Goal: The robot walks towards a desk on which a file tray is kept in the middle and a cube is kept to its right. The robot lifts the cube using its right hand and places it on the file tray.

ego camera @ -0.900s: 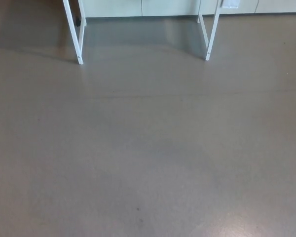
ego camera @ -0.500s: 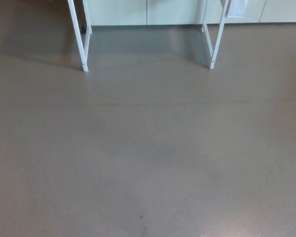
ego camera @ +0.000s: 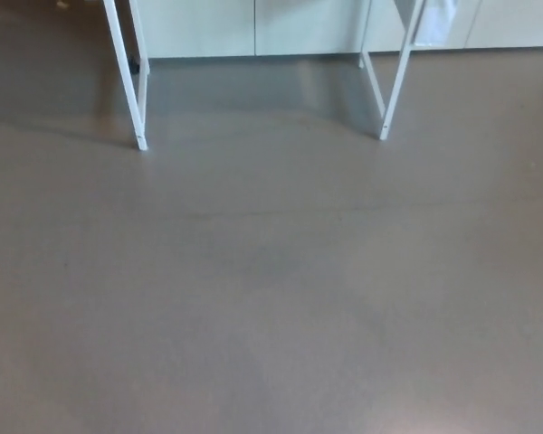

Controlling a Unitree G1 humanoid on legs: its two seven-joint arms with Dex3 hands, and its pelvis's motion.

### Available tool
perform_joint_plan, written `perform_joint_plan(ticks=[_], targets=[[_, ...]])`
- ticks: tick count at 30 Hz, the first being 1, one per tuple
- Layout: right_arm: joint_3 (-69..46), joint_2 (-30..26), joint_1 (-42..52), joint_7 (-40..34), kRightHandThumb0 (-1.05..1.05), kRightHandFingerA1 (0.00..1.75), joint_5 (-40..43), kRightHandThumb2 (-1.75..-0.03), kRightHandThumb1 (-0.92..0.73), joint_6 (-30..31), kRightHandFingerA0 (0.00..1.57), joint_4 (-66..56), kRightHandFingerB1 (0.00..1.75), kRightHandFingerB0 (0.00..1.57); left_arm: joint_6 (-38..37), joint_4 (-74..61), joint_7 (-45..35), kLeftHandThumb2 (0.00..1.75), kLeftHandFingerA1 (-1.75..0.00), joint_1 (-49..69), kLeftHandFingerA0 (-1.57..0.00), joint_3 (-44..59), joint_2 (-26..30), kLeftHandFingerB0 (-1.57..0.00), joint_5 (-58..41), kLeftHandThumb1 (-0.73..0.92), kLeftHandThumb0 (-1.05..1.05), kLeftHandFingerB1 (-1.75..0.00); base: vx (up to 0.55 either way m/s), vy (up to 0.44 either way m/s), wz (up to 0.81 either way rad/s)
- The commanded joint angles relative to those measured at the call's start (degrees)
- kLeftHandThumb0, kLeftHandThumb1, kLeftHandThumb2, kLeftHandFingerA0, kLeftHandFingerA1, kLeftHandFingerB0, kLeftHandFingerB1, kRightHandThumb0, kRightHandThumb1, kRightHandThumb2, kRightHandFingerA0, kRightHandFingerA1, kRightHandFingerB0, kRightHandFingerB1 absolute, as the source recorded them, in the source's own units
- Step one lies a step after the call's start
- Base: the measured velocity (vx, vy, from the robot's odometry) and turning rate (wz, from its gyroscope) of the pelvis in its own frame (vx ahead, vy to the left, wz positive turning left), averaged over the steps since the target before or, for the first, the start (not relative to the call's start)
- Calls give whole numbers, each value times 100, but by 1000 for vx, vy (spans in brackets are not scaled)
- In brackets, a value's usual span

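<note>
Neither hand is in view; white desk legs (ego camera: 127,81) stand on the grey floor (ego camera: 271,298).

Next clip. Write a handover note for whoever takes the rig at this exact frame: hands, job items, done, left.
Hands: left hand and right hand both out of view.
Things: only the left desk leg, the right desk leg, a white hanging piece by it, grey floor and pale cabinets show. Desk top, file tray and cube are out of frame.
Done: nothing lifted or placed that shows.
Left: close on the desk, lift the cube with the right hand, set it on the file tray.
</note>
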Motion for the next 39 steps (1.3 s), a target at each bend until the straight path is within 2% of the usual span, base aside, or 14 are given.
perform_joint_plan(ticks=[1, 10, 11, 15, 16, 17, 18, 23, 24, 25, 27, 31, 33, 39], targets=[[496, -649, 276, 107, -91, 56, -678, -104, -70, 232, 43, -725, 44, 16, 0, -22, -128, 111, -29, -7, 0, -8, 68, 0, -52, 79, -85, -15, 403, -254, -73], [939, -522, -176, -77, -89, 56, -699, -108, -69, -575, 24, 106, 31, 7, 109, -158, -107, 109, -26, 63, 0, -14, 46, 0, -70, 78, -84, -15, 332, -89, 10], [284, -364, 167, -303, -56, 68, -35, -61, -71, -425, 61, -193, 46, 56, 152, -178, -107, 110, -30, 70, 0, 33, 31, 0, -124, 77, -85, -17, 329, 45, -17], [-961, -32, 829, -592, -56, 68, 810, -61, -71, -58, 61, -940, 46, 56, 75, -338, -77, 111, -31, 164, 0, -80, 84, 0, 8, 79, -81, -20, 379, 98, -19], [-1310, 59, 1443, -469, -70, 72, 917, -62, -75, 787, 40, -2284, 42, 40, 116, -358, -60, 113, -36, 158, 0, -107, 91, 0, 35, 78, -82, -21, 479, 162, -13], [390, -677, 767, -415, -66, 58, -925, -103, -71, 155, 54, -1267, 50, 31, 24, -263, -77, 112, -36, 123, 0, -106, 88, 0, 26, 78, -81, -23, 513, 204, 23], [30, -348, 29, 356, -87, 58, -186, -99, -62, -613, 35, -3, 28, 4, 65, -174, -59, 112, -35, 66, 0, -123, 94, 0, 42, 77, -83, -21, 439, 207, -84], [405, -351, -129, 32, -98, 60, -446, -111, -74, -969, 33, 396, 30, 5, -43, -35, -136, 111, -33, -2, 0, -98, 106, 0, -28, 78, -82, -20, 382, 165, -24], [450, -546, 154, 49, -82, 45, -505, -65, -82, -851, 54, -119, 33, 23, -31, -31, -129, 112, -32, -6, 0, -91, 100, 0, -37, 78, -83, -20, 264, 121, 9], [605, -812, 458, 149, -84, 58, -685, -105, -71, -626, 33, -806, 34, 4, -16, -65, -115, 113, -32, 11, 0, -92, 95, 0, -33, 79, -83, -20, 268, 83, 13], [818, -542, -33, 108, -86, 44, -729, -68, -89, -820, 29, 39, 23, 11, 1, -117, -131, 111, -32, 52, 0, -25, 70, 0, -105, 77, -83, -21, 299, 11, 5], [785, -388, -262, 47, -86, 44, -570, -68, -89, -842, 29, 416, 23, 11, -56, -127, -73, 114, -36, 46, 0, -181, 111, 0, 76, 78, -83, -23, 365, -104, 19], [-1019, -104, 1319, -381, -60, 71, 834, -63, -76, 714, 36, -1960, 43, 42, 57, -178, -65, 112, -35, 36, 0, -169, 102, 0, 49, 78, -80, -24, 486, -115, 36], [-1693, 198, 713, -39, -64, 65, 1227, -61, -71, 151, 42, -847, 49, 53, 64, -139, -40, 112, -36, -10, 0, -114, 103, 0, 18, 77, -84, -21, 381, -61, 17]])
